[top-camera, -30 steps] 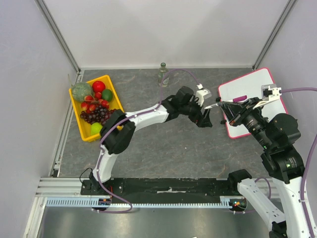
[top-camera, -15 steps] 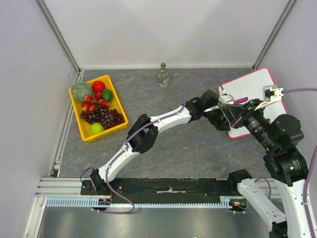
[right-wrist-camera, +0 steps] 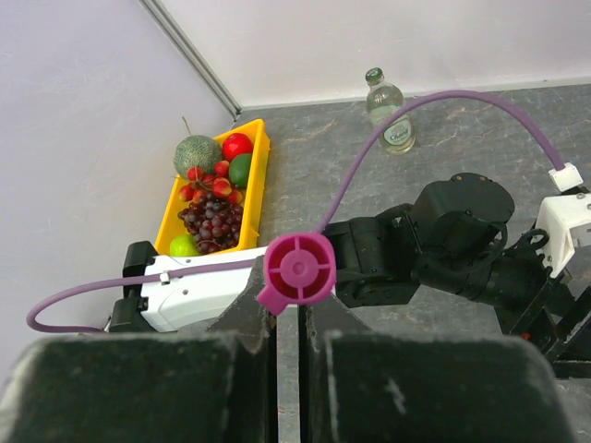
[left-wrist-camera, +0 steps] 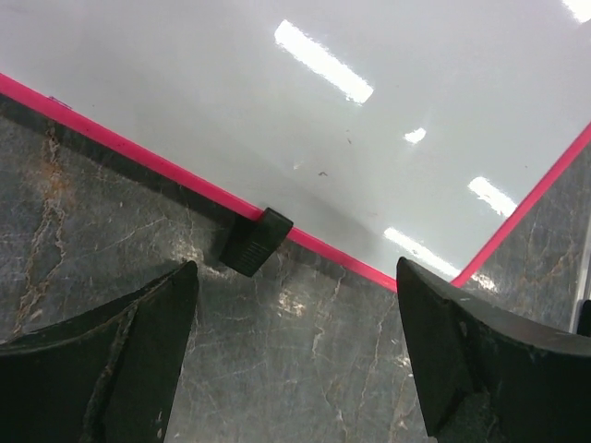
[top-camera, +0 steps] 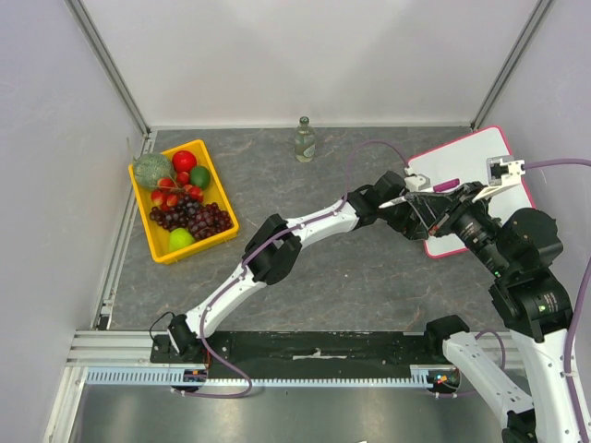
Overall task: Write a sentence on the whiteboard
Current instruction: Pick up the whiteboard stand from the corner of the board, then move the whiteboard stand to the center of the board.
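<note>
Whiteboard point(left-wrist-camera: 277, 120) glossy, smooth; table point(left-wrist-camera: 305, 369) marbled stone-look, slight sheen; tray point(top-camera: 145, 208) plastic.

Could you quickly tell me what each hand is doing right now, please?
Left hand: open, empty, at the whiteboard's edge.
Right hand: closed on a pink marker.

- Tabletop point(top-camera: 342, 286): dark grey stone pattern, with pale veins and some rusty streaks.
- Back wall point(top-camera: 314, 55): plain, pale and matte, meeting the tabletop in a straight line.
- Left wall point(top-camera: 46, 185) and right wall point(top-camera: 565, 83): the same pale panels, with a faint lilac cast.
- Left post point(top-camera: 111, 65) and right post point(top-camera: 508, 60): silver metal bars, one in each back corner.
- Side rail point(top-camera: 115, 268): silver, along the tabletop's left edge.
- Front rail point(top-camera: 111, 349): silver aluminium, across the near edge.
- Black plate point(top-camera: 314, 343): long and flat, beside the front rail.
- Ribbed strip point(top-camera: 305, 377): white and slotted, just nearer than the plate.
- Metal sheet point(top-camera: 277, 415): grey and brushed, nearest the camera.
- Light: even and soft, with faint shadows and a dull sheen on the stone.
</note>
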